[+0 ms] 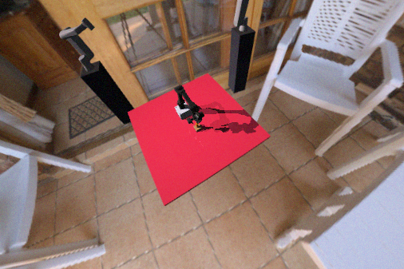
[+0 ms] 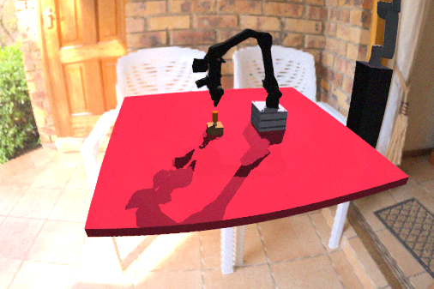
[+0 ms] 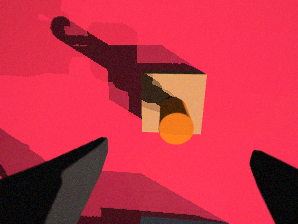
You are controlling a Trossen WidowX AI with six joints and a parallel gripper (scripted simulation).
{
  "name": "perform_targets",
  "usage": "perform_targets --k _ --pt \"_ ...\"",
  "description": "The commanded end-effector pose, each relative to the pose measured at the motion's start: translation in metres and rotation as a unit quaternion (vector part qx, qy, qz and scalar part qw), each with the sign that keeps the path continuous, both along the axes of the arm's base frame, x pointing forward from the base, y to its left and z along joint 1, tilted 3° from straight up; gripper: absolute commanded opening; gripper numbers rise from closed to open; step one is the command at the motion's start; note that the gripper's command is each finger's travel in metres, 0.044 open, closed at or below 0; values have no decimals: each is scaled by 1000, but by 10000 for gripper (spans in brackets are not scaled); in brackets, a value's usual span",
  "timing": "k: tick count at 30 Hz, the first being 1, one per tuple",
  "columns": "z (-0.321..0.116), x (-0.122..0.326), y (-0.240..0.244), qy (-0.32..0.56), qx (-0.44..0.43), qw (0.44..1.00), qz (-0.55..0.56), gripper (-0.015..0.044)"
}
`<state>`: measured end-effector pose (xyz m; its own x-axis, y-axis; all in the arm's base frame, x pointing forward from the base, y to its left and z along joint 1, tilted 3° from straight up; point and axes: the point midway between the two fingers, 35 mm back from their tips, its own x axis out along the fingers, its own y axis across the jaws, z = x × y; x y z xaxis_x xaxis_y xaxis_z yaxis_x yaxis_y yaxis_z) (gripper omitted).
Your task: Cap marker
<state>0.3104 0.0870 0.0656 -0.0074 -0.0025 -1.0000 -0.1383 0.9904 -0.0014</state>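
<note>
The orange cap (image 2: pixel 215 116) (image 3: pixel 176 128) stands upright on the marker over the tan holder block (image 1: pixel 197 128) (image 2: pixel 215 129) (image 3: pixel 196 91). The marker body is hidden under the cap, and I cannot tell whether the cap is fully seated. My gripper (image 2: pixel 215 105) (image 3: pixel 177 150) is open and empty. In the exterior view its fingertips are a little above the cap's top. In the wrist view the fingers stand wide apart on either side of the cap, with a gap to each.
The red table (image 1: pixel 168 165) (image 2: pixel 322 156) carries the holder block and my arm's grey base (image 1: pixel 182 112) (image 2: pixel 268 123). The base stands a short way from the block. Shadows of the arm fall across the table and part of the block.
</note>
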Motion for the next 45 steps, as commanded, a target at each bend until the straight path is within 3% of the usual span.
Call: perform_targets --k 1,15,45 --pt "-11 -4 -2 11 -1 1000 21 361" --pt "-11 -4 -2 11 -1 1000 21 0" --pt "-39 -5 -2 11 -1 1000 21 0"
